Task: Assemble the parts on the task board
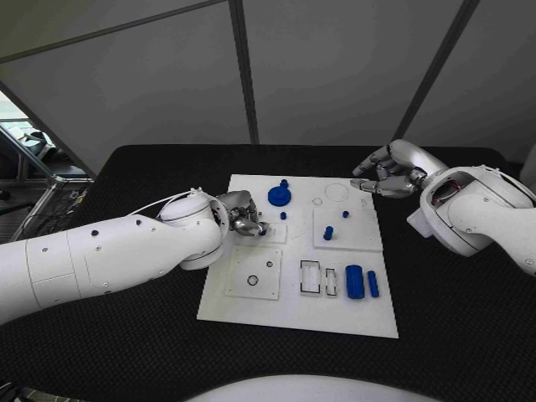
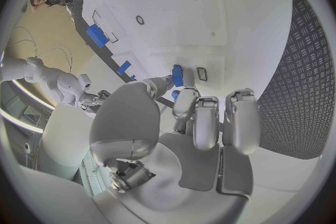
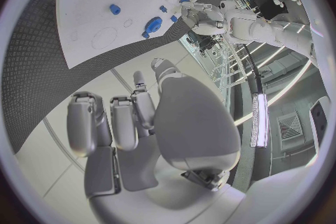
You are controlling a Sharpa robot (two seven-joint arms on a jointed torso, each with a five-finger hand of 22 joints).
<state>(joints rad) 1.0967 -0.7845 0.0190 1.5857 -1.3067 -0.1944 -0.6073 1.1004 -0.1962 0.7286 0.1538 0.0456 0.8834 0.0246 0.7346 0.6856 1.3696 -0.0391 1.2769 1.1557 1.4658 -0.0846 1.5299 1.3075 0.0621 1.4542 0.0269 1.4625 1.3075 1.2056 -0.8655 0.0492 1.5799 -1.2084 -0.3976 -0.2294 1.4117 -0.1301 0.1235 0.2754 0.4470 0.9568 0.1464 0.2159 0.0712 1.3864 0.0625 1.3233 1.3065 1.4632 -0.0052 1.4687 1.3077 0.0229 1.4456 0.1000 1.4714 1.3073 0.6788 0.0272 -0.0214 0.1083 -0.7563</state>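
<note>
The left hand (image 1: pixel 243 216) sits low over the left part of the task board (image 1: pixel 292 310), fingers bunched together right at a small raised white square plate (image 1: pixel 268 234), and from the head view it is hard to say whether anything is pinched there. The left wrist view shows the fingers (image 2: pixel 204 123) curled inward with a small blue piece (image 2: pixel 178 75) just past the fingertips, but I cannot tell whether it is in the grip or merely beyond it. Over on the far right, the right hand (image 1: pixel 391 172) hovers above the black table (image 1: pixel 461 335) just off the board's far right corner, fingers curled in loosely, nothing held between them; the right wrist view confirms the fingers (image 3: pixel 122 123) folded toward the palm and empty. On the board itself: a round blue gear-like part (image 1: pixel 279 197) stands near the far edge, with a tiny blue peg (image 1: pixel 283 215) just in front of it. On the right-hand raised panel, a short blue cylinder (image 1: pixel 328 233) stands upright and another small blue peg (image 1: pixel 345 213) sits nearby. Nearer the robot, a thick blue bar (image 1: pixel 354 280) and a thin blue bar (image 1: pixel 373 283) lie side by side, just right of two empty rectangular slots (image 1: pixel 311 277). A square plate with a small round hole (image 1: pixel 254 280) lies near the board's left edge.
</note>
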